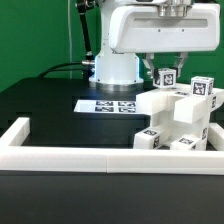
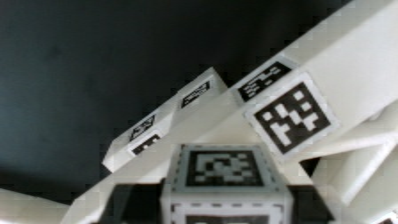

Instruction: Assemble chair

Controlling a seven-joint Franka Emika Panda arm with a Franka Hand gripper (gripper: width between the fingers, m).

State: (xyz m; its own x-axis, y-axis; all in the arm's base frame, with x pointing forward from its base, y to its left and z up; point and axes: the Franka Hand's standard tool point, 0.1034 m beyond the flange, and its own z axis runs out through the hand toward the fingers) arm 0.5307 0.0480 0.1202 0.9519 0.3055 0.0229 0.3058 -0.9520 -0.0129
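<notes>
Reaching straight down, arm (image 1: pixel 135 35) above chair (image 1: pixel 180 115), claw (image 1: pixel 165 74) around tagged part

My gripper (image 1: pixel 165 76) hangs over the chair (image 1: pixel 180 118), fingers straddling a tagged block at its top, the marker board (image 1: pixel 108 106) flat on the table just beside the chair.
</notes>
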